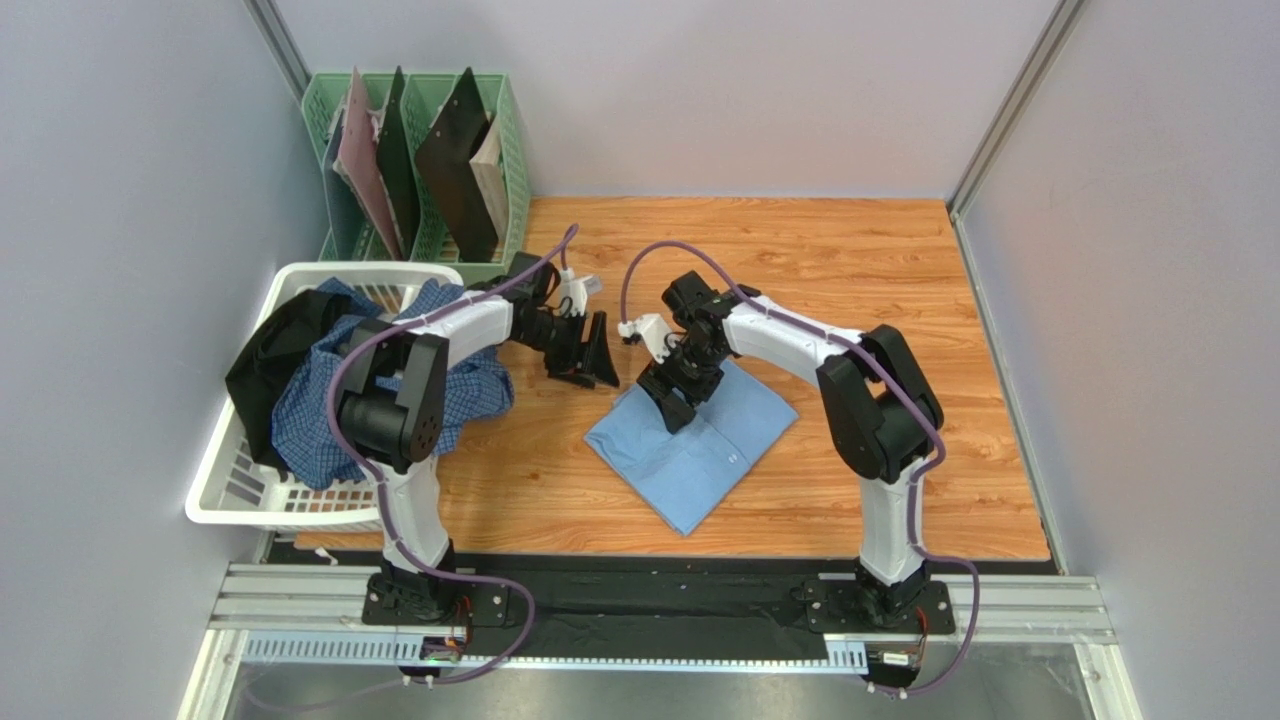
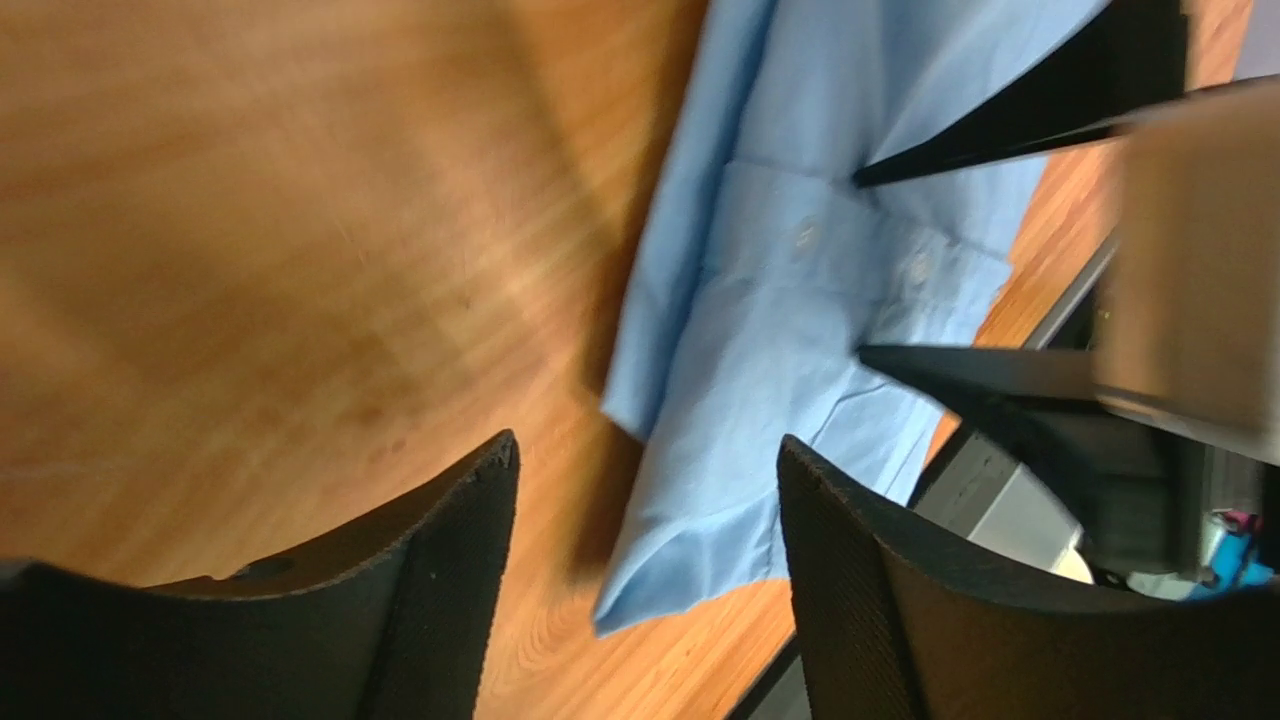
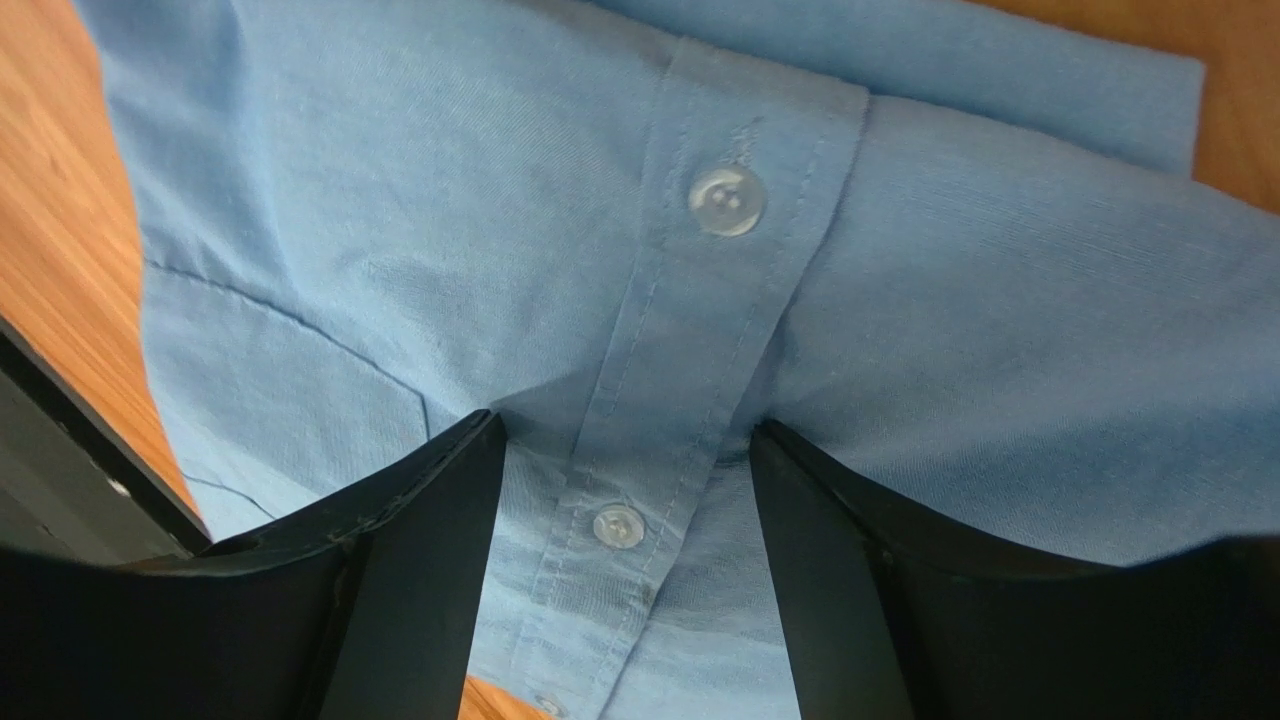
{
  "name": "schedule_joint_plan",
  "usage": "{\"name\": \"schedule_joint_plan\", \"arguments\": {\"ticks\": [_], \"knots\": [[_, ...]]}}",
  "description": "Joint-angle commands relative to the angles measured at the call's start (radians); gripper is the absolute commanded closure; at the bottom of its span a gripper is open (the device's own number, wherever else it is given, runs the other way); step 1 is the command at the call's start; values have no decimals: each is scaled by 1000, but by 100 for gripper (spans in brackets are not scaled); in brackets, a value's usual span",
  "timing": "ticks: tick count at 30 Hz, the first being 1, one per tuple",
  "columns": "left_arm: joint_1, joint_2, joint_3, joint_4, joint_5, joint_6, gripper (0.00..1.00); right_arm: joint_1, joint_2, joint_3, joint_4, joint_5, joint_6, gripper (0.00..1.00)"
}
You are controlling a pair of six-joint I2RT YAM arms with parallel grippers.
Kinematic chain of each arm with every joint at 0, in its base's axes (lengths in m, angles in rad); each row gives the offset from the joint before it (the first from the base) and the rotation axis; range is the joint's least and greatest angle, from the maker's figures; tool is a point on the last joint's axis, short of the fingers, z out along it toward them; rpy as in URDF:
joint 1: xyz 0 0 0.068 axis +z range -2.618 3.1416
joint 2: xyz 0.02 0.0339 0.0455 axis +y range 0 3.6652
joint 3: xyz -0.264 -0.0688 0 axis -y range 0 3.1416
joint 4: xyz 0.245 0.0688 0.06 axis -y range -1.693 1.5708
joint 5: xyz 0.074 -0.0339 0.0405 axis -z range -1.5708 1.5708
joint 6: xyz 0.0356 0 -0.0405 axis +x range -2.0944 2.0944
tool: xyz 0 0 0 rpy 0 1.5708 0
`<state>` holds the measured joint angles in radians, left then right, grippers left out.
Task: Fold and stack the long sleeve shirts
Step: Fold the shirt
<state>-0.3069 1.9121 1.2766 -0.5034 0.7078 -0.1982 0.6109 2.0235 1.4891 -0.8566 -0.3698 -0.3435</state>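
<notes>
On the wooden table (image 1: 902,270), near its middle, the light blue shirt (image 1: 706,450) is lying as a flat folded rectangle with its button placket facing up. Over its far-left part, the right gripper (image 3: 624,428) is reaching down with its fingers apart. Its tips are sitting at the cloth on either side of the placket, probably to pinch it for another fold. Just to the left, the left gripper (image 2: 646,446) is hanging spread and empty over bare wood, clear of the cloth. At the left edge, the white laundry basket (image 1: 226,510) is holding the crumpled checked shirt (image 1: 308,420), not yet folded, together with a black garment (image 1: 271,360). Beyond it, a green file rack (image 1: 504,150) is holding dark folders (image 1: 451,158).
</notes>
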Motion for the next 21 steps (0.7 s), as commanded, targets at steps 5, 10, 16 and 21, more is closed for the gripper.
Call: {"name": "schedule_joint_plan", "arguments": {"ticks": [5, 10, 16, 21], "knots": [[-44, 36, -75, 29, 139, 46, 39, 6, -141, -248, -6, -66, -383, 32], [-77, 79, -126, 154, 197, -65, 36, 7, -151, -276, 40, -78, -417, 32], [-121, 151, -169, 319, 206, -223, 35, 6, -120, -268, 34, -83, -408, 32], [-144, 192, -160, 347, 188, -251, 36, 6, -124, -267, 36, -83, -399, 32]]}}
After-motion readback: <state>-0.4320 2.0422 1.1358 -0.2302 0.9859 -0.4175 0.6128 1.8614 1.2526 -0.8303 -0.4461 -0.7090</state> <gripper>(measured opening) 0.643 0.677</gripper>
